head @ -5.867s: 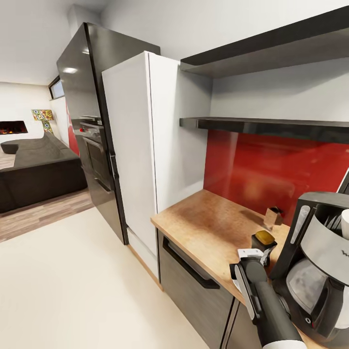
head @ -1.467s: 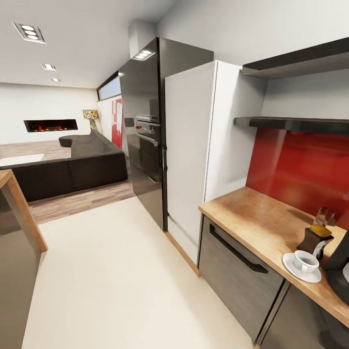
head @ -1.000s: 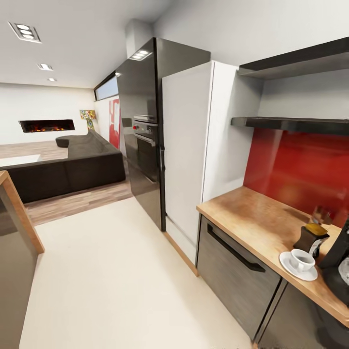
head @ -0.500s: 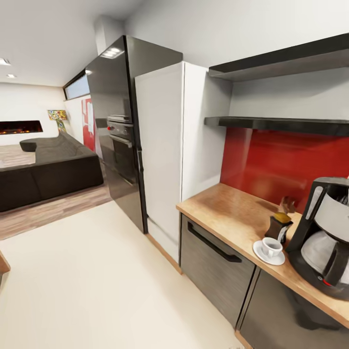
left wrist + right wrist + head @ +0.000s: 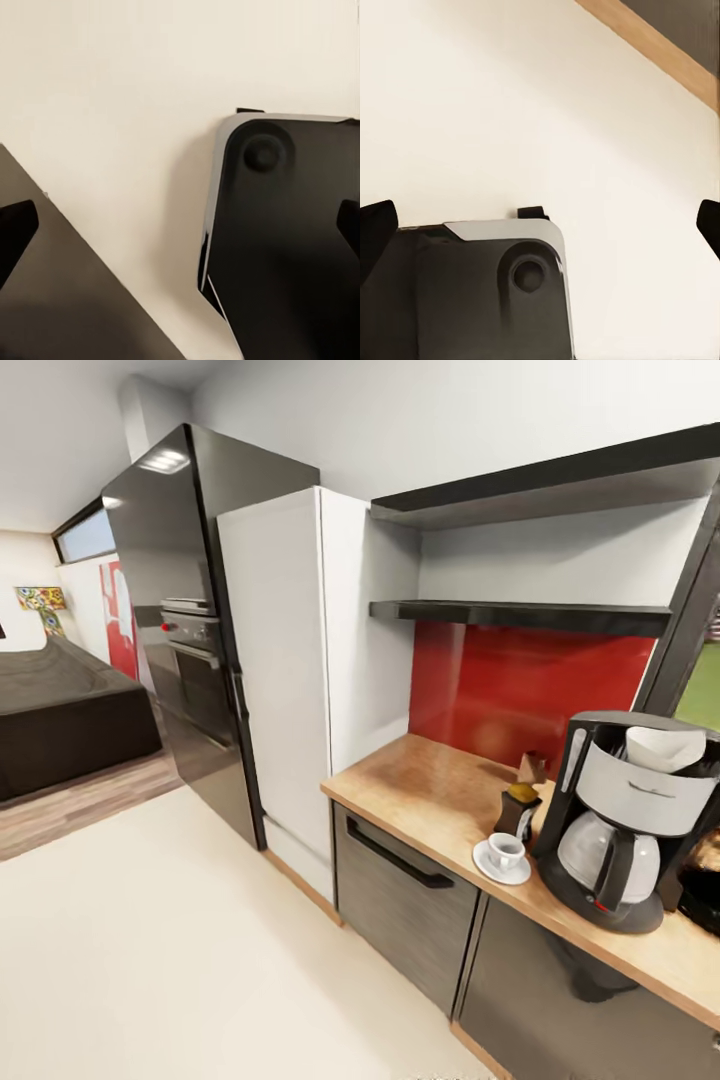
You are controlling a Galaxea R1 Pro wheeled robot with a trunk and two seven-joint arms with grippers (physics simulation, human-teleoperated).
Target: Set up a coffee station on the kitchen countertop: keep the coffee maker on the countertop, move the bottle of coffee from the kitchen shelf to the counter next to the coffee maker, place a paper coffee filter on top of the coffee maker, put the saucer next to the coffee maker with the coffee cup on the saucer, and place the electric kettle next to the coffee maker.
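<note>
While both end effectors gape: cup (image 5: 505, 850) on saucer (image 5: 501, 867).

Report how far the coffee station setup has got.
Done: black coffee maker on the wooden countertop with a white paper filter on top, white cup on its white saucer, yellow-capped dark coffee bottle alongside. In hand: nothing. Left: electric kettle, not clearly identifiable.

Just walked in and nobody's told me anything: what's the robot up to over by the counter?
Nothing is being handled right now. Both wrist views look down at the pale floor, with the jaws spread wide and nothing between them. On the wooden countertop the coffee maker stands with a paper filter on top. Left of it the coffee cup sits on its saucer, and the bottle of coffee stands just behind them. A dark object at the right edge can't be identified, so the kettle's place is unclear.
</note>
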